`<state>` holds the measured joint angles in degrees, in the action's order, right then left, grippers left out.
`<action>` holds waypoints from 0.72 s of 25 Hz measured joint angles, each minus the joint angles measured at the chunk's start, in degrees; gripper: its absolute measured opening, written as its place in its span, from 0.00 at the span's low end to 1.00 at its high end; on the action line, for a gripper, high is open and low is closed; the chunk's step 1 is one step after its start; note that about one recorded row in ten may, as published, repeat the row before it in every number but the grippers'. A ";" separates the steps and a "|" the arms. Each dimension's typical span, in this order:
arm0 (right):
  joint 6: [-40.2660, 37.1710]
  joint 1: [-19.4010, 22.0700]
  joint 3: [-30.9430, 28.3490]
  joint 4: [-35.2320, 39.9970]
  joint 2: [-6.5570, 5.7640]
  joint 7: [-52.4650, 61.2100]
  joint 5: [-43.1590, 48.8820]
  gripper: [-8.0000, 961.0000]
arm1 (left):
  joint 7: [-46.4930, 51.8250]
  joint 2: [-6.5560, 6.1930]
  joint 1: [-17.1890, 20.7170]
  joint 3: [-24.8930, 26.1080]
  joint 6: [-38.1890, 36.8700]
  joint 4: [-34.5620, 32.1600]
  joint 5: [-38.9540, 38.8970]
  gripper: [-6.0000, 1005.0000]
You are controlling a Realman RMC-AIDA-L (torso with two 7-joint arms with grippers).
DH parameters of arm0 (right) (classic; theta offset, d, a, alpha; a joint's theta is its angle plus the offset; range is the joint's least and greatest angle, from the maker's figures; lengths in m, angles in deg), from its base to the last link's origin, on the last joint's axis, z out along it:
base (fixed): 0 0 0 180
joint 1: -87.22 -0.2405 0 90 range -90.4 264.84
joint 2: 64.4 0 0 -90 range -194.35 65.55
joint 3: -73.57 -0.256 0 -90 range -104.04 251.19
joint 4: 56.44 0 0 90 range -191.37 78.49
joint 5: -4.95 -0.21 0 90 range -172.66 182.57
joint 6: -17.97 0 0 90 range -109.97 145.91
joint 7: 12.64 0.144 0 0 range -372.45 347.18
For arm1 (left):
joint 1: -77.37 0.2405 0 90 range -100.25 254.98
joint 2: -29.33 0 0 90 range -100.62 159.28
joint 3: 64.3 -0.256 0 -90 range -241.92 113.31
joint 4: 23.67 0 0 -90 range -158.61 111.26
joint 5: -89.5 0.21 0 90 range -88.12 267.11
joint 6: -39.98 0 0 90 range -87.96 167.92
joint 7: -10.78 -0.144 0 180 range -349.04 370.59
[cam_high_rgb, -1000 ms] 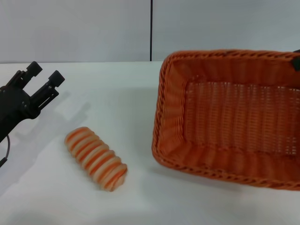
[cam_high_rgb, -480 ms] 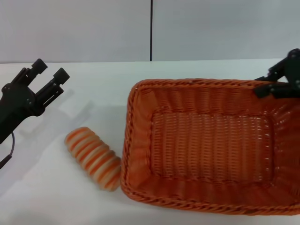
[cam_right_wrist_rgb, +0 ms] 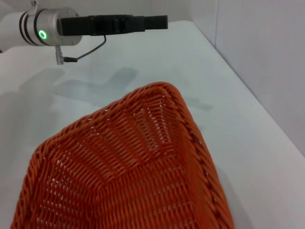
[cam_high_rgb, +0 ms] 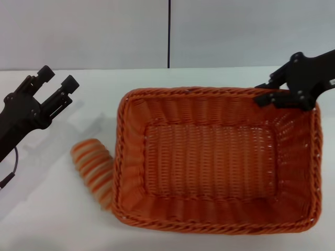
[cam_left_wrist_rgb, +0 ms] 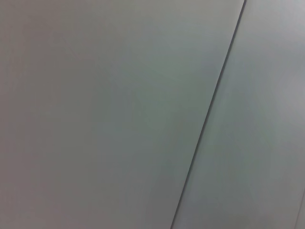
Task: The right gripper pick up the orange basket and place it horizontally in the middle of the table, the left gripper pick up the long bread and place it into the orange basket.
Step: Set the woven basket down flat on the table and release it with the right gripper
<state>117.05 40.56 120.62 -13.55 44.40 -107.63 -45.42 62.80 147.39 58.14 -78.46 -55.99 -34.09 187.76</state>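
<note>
The orange basket (cam_high_rgb: 209, 157) fills the middle of the head view, long side across, opening up. My right gripper (cam_high_rgb: 265, 93) is shut on its far right rim. The long bread (cam_high_rgb: 90, 166), tan with orange stripes, lies on the table (cam_high_rgb: 47, 209) at the basket's left; its right end is hidden behind the basket's left wall. My left gripper (cam_high_rgb: 56, 78) hovers at the far left, behind and left of the bread, open and empty. The right wrist view shows a basket corner (cam_right_wrist_rgb: 143, 162) and the left gripper (cam_right_wrist_rgb: 143, 22) far off.
A grey wall with a dark vertical seam (cam_high_rgb: 169, 34) rises behind the table. The left wrist view shows only that wall (cam_left_wrist_rgb: 119, 114). White tabletop lies bare in front of the bread and behind the basket.
The basket has travelled left in my right gripper's hold and now covers the bread's right end. The right arm came further into view. The left gripper has barely moved.
</note>
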 joint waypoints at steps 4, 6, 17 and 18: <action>-2.14 -0.34 0.66 -0.01 1.77 -1.42 0.57 0.22 | 0.63 0.08 0.40 -0.17 -0.01 0.04 0.00 0.81; -3.30 -0.39 0.99 -0.13 2.47 -1.86 0.59 0.23 | 0.79 0.07 0.66 -0.18 -0.16 0.08 0.00 0.81; -8.13 -0.89 5.07 -2.47 3.66 -3.20 0.96 0.27 | 0.80 0.02 0.81 -0.32 -0.27 0.71 0.00 0.81; -8.52 -0.89 5.13 -2.46 3.88 -3.18 0.99 0.28 | 0.80 0.02 0.73 -0.47 -0.24 0.70 0.00 0.81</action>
<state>108.53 39.67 125.76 -16.01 48.28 -110.81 -44.43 63.60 147.41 58.87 -78.92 -56.22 -33.38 187.75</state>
